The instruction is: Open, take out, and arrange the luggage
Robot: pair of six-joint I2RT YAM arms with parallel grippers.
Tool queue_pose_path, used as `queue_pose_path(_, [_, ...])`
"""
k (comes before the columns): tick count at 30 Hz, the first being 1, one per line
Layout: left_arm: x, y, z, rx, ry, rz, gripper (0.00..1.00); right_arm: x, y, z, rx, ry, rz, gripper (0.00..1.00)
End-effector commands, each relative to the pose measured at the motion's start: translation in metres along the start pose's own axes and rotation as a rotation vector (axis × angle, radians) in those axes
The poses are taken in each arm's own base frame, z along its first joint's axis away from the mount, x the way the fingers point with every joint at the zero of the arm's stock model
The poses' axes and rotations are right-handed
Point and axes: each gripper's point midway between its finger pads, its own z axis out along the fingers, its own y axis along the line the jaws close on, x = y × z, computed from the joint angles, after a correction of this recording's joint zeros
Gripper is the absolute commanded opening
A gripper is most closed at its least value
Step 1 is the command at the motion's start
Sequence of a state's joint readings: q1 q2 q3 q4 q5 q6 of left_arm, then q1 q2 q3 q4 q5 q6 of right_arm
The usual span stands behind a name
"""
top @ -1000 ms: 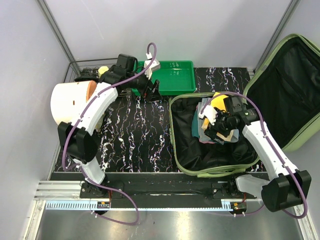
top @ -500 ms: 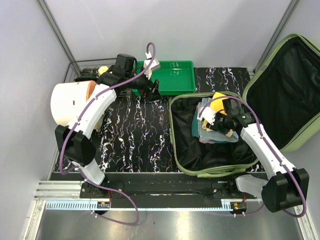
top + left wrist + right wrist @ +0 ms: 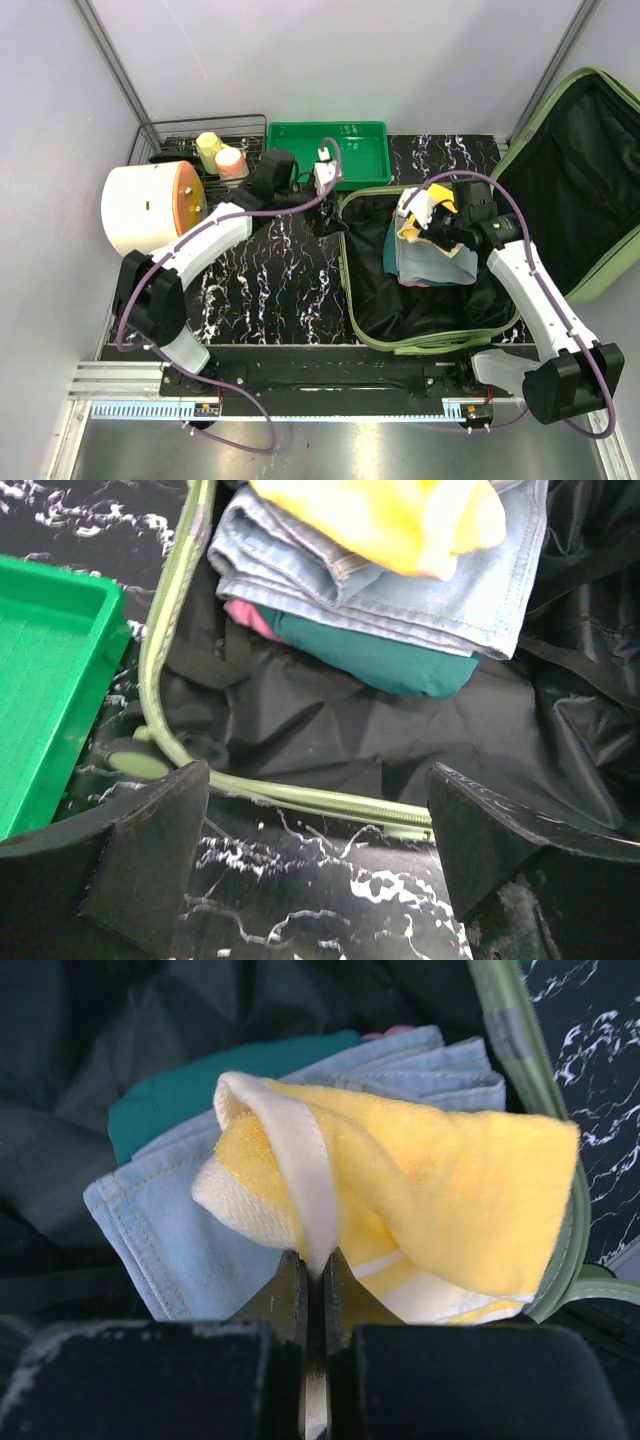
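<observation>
The pale olive-green luggage (image 3: 352, 290) lies open on the table, its lid (image 3: 590, 150) leaning back at the right. Inside on the black lining sits a folded stack: a yellow towel (image 3: 430, 1190) on top, light blue jeans (image 3: 150, 1230), then a teal garment (image 3: 400, 665). My right gripper (image 3: 312, 1265) is shut on the towel's white edge, raising that edge off the jeans. My left gripper (image 3: 320, 780) stands open, well above the marbled table just outside the luggage rim (image 3: 165, 660), near a small green wheel (image 3: 135, 760). Nothing is between its fingers (image 3: 150, 850).
A bright green shallow tray (image 3: 330, 150) sits behind the luggage's far left corner. A wire rack (image 3: 170, 130) with two cups stands at the back left. A white cylinder with an orange face (image 3: 145, 207) lies in front of it.
My right gripper has shut on the yellow towel and pulled its edge up. My left arm has swung from the green tray's corner to the luggage's left rim, still open.
</observation>
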State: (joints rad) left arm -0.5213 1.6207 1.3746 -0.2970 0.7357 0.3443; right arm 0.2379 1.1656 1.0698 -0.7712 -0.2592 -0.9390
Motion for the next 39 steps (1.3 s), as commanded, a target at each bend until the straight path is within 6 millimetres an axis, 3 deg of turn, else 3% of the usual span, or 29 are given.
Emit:
queue_pose_path(1, [-0.087, -0.014, 0.001, -0.032, -0.369, 0.371, 0.93, -0.041, -0.015, -0.017, 0.029, -0.159, 0.064, 0.00])
queue_pose_path(3, [-0.086, -0.025, 0.012, -0.013, -0.395, 0.404, 0.94, -0.048, -0.015, -0.021, 0.024, -0.185, 0.072, 0.00])
queue_pose_path(4, [-0.095, -0.028, 0.013, -0.021, -0.440, 0.447, 0.94, -0.051, -0.015, -0.024, 0.024, -0.198, 0.082, 0.00])
queue_pose_path(8, [-0.089, -0.047, 0.035, 0.010, -0.471, 0.553, 0.95, -0.066, -0.014, -0.036, 0.017, -0.256, 0.080, 0.00])
queue_pose_path(13, [-0.093, -0.065, 0.052, 0.055, -0.507, 0.623, 0.95, -0.079, 0.002, -0.048, -0.043, -0.331, 0.062, 0.00])
queue_pose_path(22, [-0.079, -0.108, 0.083, 0.220, -0.486, 0.755, 0.91, -0.092, 0.008, -0.057, -0.084, -0.387, 0.067, 0.00])
queue_pose_path(28, [-0.076, -0.109, 0.107, 0.166, -0.434, 0.814, 0.90, -0.094, 0.015, -0.056, -0.135, -0.390, 0.061, 0.00])
queue_pose_path(30, [-0.083, -0.103, 0.110, 0.129, -0.416, 0.821, 0.84, -0.093, 0.017, -0.055, -0.148, -0.384, 0.063, 0.00])
queue_pose_path(31, [-0.080, -0.103, 0.114, 0.136, -0.398, 0.811, 0.74, -0.092, 0.019, -0.055, -0.158, -0.382, 0.070, 0.00])
queue_pose_path(33, [-0.080, -0.099, 0.115, 0.121, -0.383, 0.807, 0.61, -0.095, 0.020, -0.056, -0.170, -0.388, 0.074, 0.00])
queue_pose_path(34, [-0.079, -0.099, 0.114, 0.123, -0.375, 0.824, 0.47, -0.095, 0.021, -0.058, -0.169, -0.393, 0.077, 0.00])
queue_pose_path(36, [-0.079, -0.097, 0.113, 0.115, -0.363, 0.835, 0.32, -0.097, 0.020, -0.061, -0.168, -0.397, 0.087, 0.01])
queue_pose_path(37, [-0.082, -0.094, 0.108, 0.108, -0.362, 0.826, 0.23, -0.098, 0.021, -0.062, -0.165, -0.401, 0.090, 0.09])
queue_pose_path(38, [-0.083, -0.095, 0.107, 0.120, -0.361, 0.814, 0.09, -0.099, 0.020, -0.064, -0.160, -0.404, 0.093, 0.23])
queue_pose_path(39, [-0.085, -0.096, 0.103, 0.132, -0.365, 0.769, 0.05, -0.098, 0.018, -0.064, -0.150, -0.396, 0.133, 0.66])
